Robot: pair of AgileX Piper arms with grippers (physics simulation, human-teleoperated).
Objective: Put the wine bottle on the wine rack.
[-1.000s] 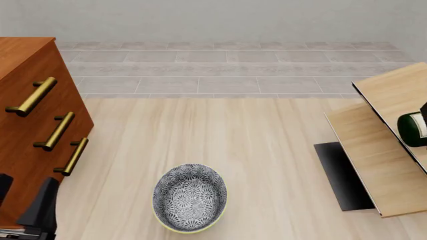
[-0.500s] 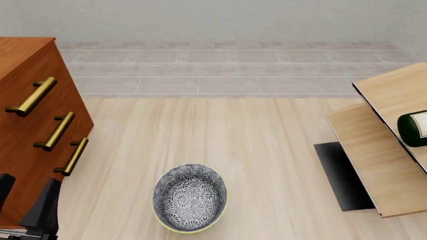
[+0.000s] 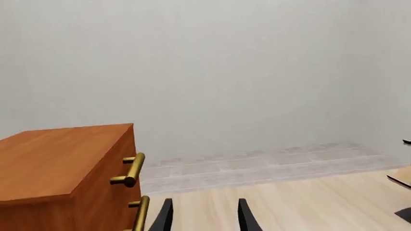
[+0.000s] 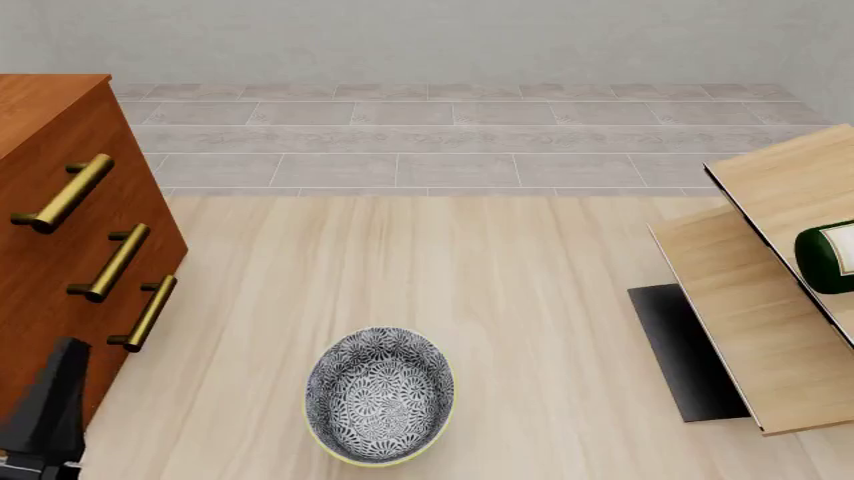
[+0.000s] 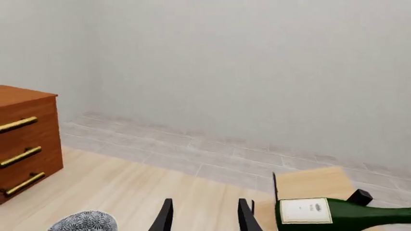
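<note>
The wine bottle (image 4: 827, 258), dark green with a white label, lies on its side on the pale-wood wine rack (image 4: 741, 300) at the table's right edge. The front view cuts off its neck. In the right wrist view the bottle (image 5: 340, 211) rests across the rack's panel (image 5: 308, 185), clear of my right gripper (image 5: 204, 202), which is open and holds nothing. That gripper is outside the front view. My left gripper (image 3: 204, 202) is open and empty beside the cabinet, and it shows as a black shape (image 4: 47, 415) at the near left corner.
A reddish-brown drawer cabinet (image 4: 67, 250) with brass handles stands along the left side. A patterned grey-white bowl (image 4: 380, 395) sits near the front middle of the table. The rack's black base (image 4: 683, 350) lies under its panels.
A black tip of the right gripper beside the bottle has left the front view. The left gripper has shifted at the near left corner. The bottle stays on the rack.
</note>
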